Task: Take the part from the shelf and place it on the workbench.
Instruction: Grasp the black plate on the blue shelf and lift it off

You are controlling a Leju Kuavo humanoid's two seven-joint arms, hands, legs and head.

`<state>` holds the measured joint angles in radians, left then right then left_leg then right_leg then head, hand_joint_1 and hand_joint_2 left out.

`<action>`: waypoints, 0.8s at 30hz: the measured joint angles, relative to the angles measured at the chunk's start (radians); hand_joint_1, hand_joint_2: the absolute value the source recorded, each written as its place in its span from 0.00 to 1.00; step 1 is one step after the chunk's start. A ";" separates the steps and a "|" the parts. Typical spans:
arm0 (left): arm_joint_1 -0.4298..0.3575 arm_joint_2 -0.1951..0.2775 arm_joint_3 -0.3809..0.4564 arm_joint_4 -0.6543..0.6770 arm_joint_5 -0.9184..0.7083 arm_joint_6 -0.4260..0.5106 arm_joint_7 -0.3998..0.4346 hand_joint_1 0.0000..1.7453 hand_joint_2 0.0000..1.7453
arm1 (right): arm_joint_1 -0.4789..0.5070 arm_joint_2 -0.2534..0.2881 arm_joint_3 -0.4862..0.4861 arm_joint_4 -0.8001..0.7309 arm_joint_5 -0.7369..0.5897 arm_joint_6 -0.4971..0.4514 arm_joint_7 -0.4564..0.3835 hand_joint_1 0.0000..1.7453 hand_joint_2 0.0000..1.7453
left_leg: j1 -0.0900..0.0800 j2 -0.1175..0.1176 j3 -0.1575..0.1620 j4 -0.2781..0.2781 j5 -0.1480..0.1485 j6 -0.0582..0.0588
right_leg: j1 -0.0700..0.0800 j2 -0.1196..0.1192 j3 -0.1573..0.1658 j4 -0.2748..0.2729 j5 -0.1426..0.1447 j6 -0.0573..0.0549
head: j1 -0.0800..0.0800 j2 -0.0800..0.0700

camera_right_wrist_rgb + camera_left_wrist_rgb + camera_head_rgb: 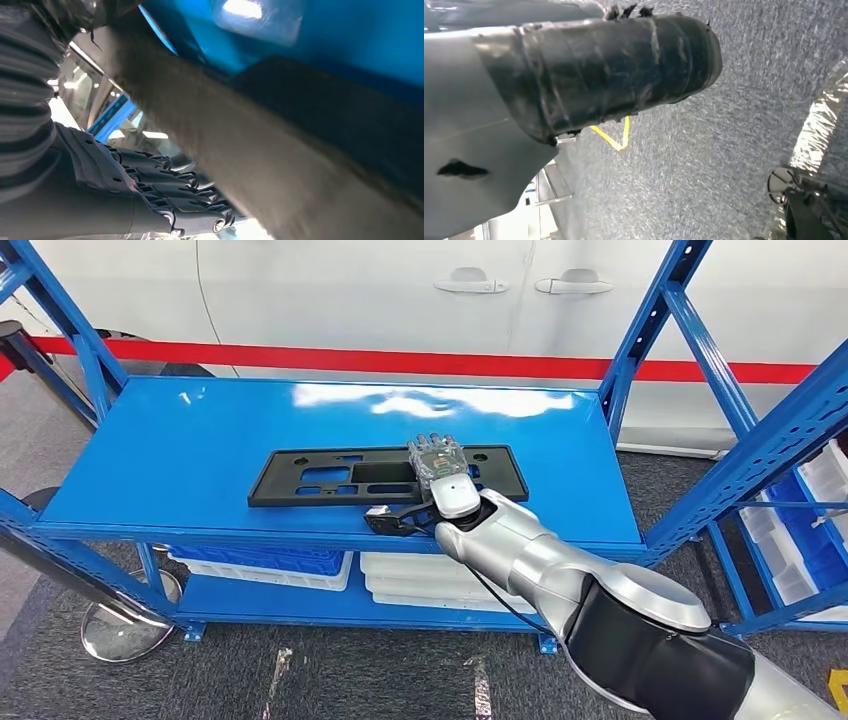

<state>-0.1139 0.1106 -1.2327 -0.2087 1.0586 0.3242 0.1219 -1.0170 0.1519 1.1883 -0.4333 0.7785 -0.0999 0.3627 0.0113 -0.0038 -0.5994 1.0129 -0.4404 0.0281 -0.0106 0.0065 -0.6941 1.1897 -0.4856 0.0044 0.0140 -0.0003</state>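
One black part lies flat on the blue shelf. We find the right hand laid over its near edge, fingers apart, grip unconfirmed. We advise closing squarely on the rim before lifting it level; left hand undeterminable.

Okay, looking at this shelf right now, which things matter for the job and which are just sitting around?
For the job:
black plastic part lying flat on the blue shelf
right hand resting over the part

Just there:
white trays below
blue bin below
white car behind
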 joint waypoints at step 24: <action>-0.007 0.014 0.001 0.000 0.011 0.005 -0.012 0.00 0.00 | 0.001 -0.009 0.000 0.004 -0.019 0.004 -0.031 1.00 1.00 | -0.005 -0.003 0.001 -0.003 -0.002 -0.015 | 0.005 -0.002 0.068 -0.134 0.034 -0.020 | -0.002 0.000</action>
<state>-0.1205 0.1242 -1.2322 -0.2087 1.0694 0.3288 0.1096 -1.0164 0.1428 1.1883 -0.4292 0.7600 -0.0963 0.3317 0.0059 -0.0064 -0.5981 1.0102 -0.4426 0.0132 -0.0058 0.0049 -0.6259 1.0561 -0.4519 -0.0151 0.0118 -0.0003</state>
